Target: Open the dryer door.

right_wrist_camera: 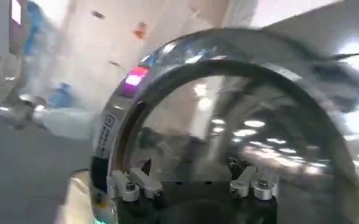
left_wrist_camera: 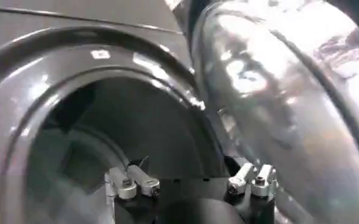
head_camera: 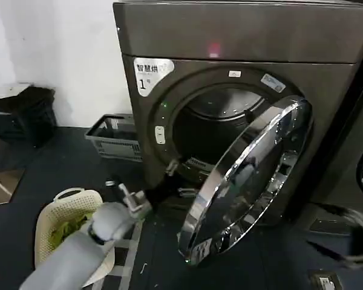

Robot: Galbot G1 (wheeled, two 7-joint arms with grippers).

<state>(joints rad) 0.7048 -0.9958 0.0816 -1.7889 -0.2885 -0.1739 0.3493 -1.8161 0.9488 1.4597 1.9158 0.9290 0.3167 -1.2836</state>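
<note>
A: Door status is requested. Where is the dryer door [head_camera: 248, 181] found?

B: It is seen swung well out from the dryer [head_camera: 242, 90], hinged on the machine's right side, with the drum opening exposed. The free edge of the chrome ring hangs low, near the floor. The task is judged largely done.

A: Gripper states?

B: The left gripper [left_wrist_camera: 191, 182] is seen from its wrist camera with fingers spread apart and nothing between them, pointed into the gap between the drum opening and the door's inner face. In the head view the left arm reaches toward the lower front of the opening. The right gripper [right_wrist_camera: 191, 182] is likewise spread and empty, facing the door's outer glass from close by.

A: Handling notes?

B: The door is judged heavy and rigid, swinging freely on its hinge. The polished chrome and tinted glass are expected to be slippery, and the glass should not be struck. Contact is best made at the ring's free edge, farthest from the hinge, pushed from the inner side rather than pinched.

A: Other items?

B: A cream laundry basket [head_camera: 66, 211] is noted on the floor beside the left arm.
</note>
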